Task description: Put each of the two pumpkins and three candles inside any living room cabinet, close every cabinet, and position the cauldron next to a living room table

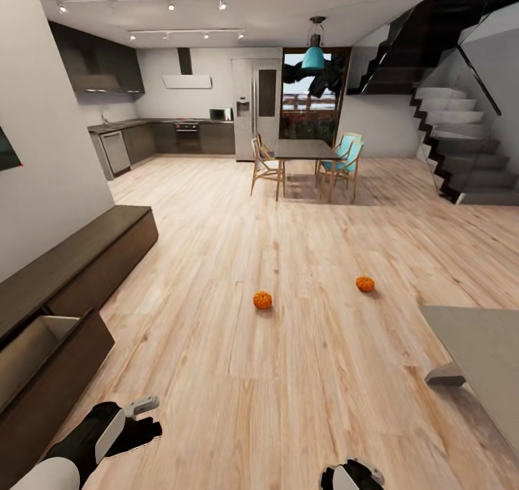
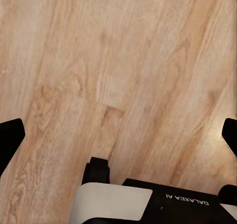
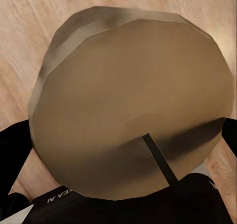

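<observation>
Two orange pumpkins lie on the plank floor ahead, one (image 1: 262,300) near the middle and one (image 1: 365,284) further right. The dark-brown cabinet (image 1: 86,259) runs along the left wall, and its nearest drawer (image 1: 43,346) stands pulled open, pale inside. In the right wrist view an olive-grey candle (image 3: 128,95) with a dark wick sits between the black fingers (image 3: 12,150), and my right gripper (image 3: 121,145) is shut on it. My left gripper (image 2: 118,135) (image 1: 144,419) hangs open over bare floor beside the open drawer. A corner of the grey table (image 1: 483,346) shows at the right. The cauldron is out of view.
A dining table (image 1: 306,149) with wooden chairs stands far ahead, with the kitchen units (image 1: 180,137) behind it at the left. A staircase (image 1: 461,151) rises at the far right. Open floor stretches between me and the pumpkins.
</observation>
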Available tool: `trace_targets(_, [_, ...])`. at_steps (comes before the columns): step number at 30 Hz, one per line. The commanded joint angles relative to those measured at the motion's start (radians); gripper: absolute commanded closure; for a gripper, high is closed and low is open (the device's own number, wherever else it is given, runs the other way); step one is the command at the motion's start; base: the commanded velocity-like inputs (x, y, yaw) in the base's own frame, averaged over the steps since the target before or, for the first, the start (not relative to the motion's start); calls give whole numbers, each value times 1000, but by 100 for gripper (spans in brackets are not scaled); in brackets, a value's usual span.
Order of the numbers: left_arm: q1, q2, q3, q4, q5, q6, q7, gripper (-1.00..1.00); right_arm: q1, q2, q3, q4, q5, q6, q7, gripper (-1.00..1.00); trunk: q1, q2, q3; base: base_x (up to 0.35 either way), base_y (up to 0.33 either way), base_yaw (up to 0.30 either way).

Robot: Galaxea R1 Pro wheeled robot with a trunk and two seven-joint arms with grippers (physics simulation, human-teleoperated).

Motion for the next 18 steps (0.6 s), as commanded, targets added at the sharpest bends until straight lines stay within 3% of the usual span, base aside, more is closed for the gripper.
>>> trace_targets(1, [0, 0, 0, 0, 0, -1, 0, -100, 0, 0, 0, 0, 1, 0, 0, 100, 0, 0, 0, 331, 0, 0])
trace_targets(15, [0, 0, 1, 0, 1, -1, 0, -100, 0, 0, -1, -8, 3, 3, -4, 100, 0, 0, 0, 331, 0, 0])
trace_targets(18, [0, 1, 2, 0, 1, -1, 0, -100, -15, 0, -2, -15, 3, 38, -7, 100, 0, 0, 0, 331, 0, 0])
